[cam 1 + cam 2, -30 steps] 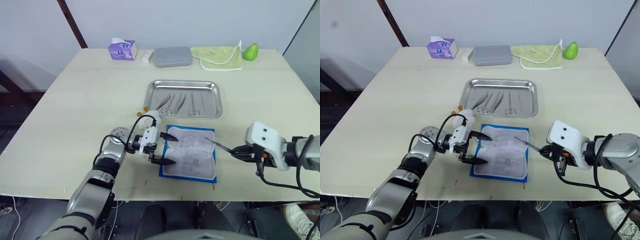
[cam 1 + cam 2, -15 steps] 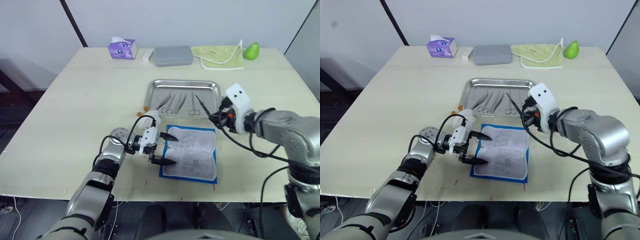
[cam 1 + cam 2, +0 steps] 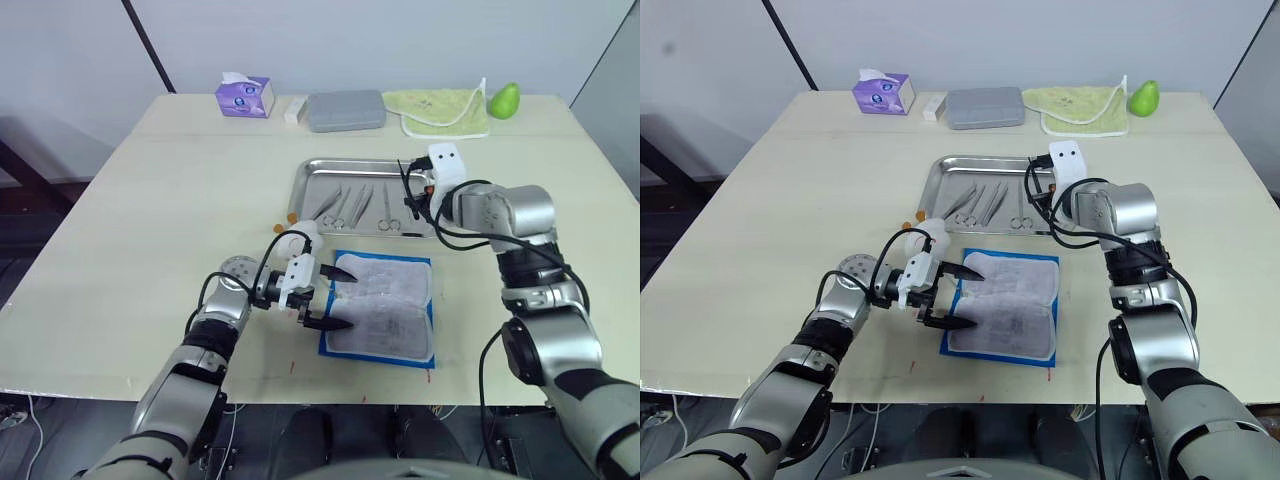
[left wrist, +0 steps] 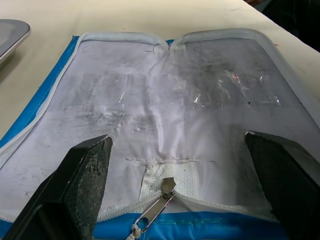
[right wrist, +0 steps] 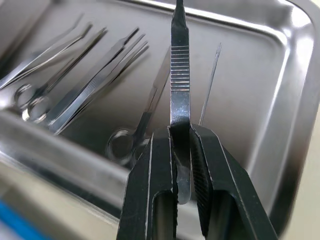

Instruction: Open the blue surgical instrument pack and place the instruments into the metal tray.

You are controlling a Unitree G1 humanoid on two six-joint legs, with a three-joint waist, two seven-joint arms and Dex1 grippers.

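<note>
R gripper (image 5: 181,142) has swung from beside the blue surgical instrument pack (image 3: 381,309) to over the metal tray (image 3: 369,197), clamped on a flat-handled instrument (image 5: 179,70). Other instruments (image 3: 347,205) already lie in tray. L gripper (image 3: 327,297) agape at pack's edge nearest it; pack lies open on worktop (image 3: 150,220), just in front of tray. Release looks next.

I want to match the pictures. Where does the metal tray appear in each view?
Left eye view: the metal tray lies at the centre, beyond the open blue pack.
Right eye view: the same place, centre.
Left wrist view: one corner at the edge, beside the pack.
Right wrist view: close, behind the right gripper, its rim clear.
Shared landmark: the scissors lying in the tray.
</note>
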